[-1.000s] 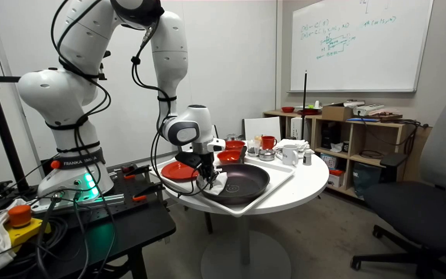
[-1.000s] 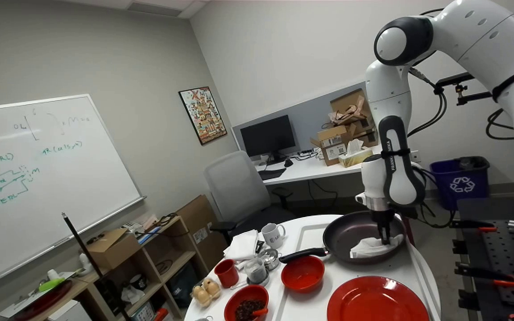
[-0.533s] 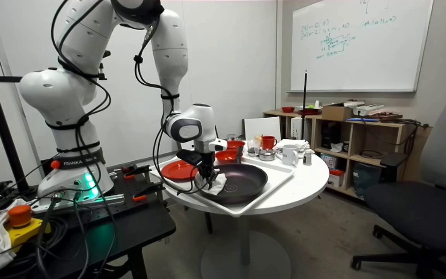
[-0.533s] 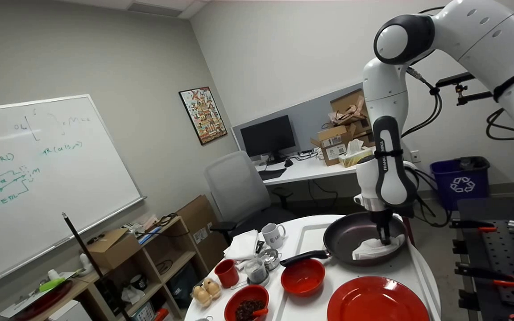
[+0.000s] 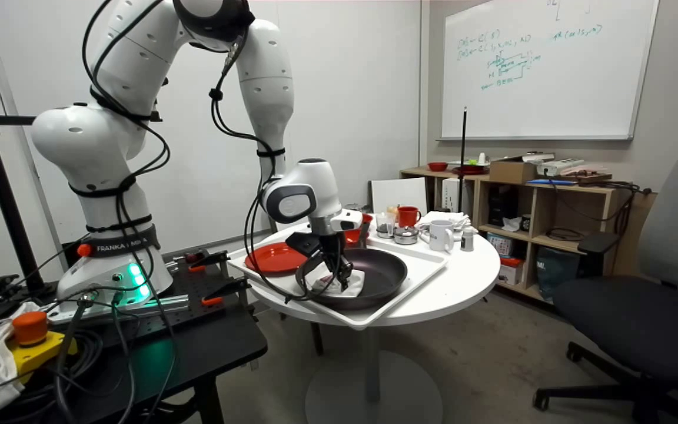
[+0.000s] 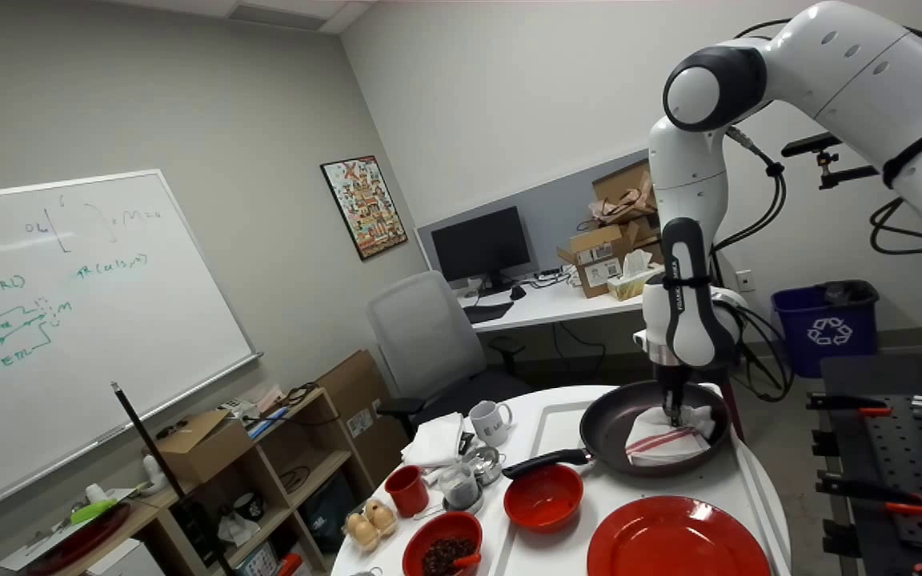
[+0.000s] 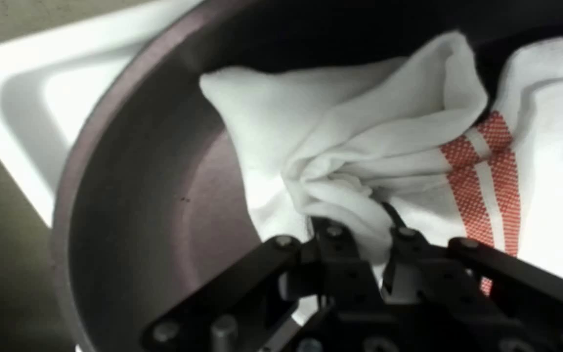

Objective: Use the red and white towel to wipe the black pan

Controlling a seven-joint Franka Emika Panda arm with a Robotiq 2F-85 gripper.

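The black pan (image 5: 387,272) rests on a white tray on the round table, and it also shows in an exterior view (image 6: 613,424) and in the wrist view (image 7: 110,195). The white towel with red stripes (image 7: 281,102) lies bunched inside the pan; its stripes also show in an exterior view (image 6: 665,448). My gripper (image 7: 359,230) points down into the pan with its fingers closed around a fold of the towel. In both exterior views the gripper (image 5: 344,280) (image 6: 675,414) is over the pan's robot side. The fingertips are partly hidden by cloth.
The red plate (image 6: 673,540) and small red bowl (image 6: 543,498) stand beside the pan. The pan's handle (image 6: 545,462) reaches toward the bowl. A white mug (image 6: 491,422), red mug (image 6: 407,490), glass jar (image 6: 458,484) and eggs (image 6: 369,524) are farther along the table. The white tray's rim (image 5: 362,324) surrounds the pan.
My gripper has moved the towel across the pan, away from the robot base, and the towel's red stripes now show in an exterior view. The pan shifted slightly earlier.
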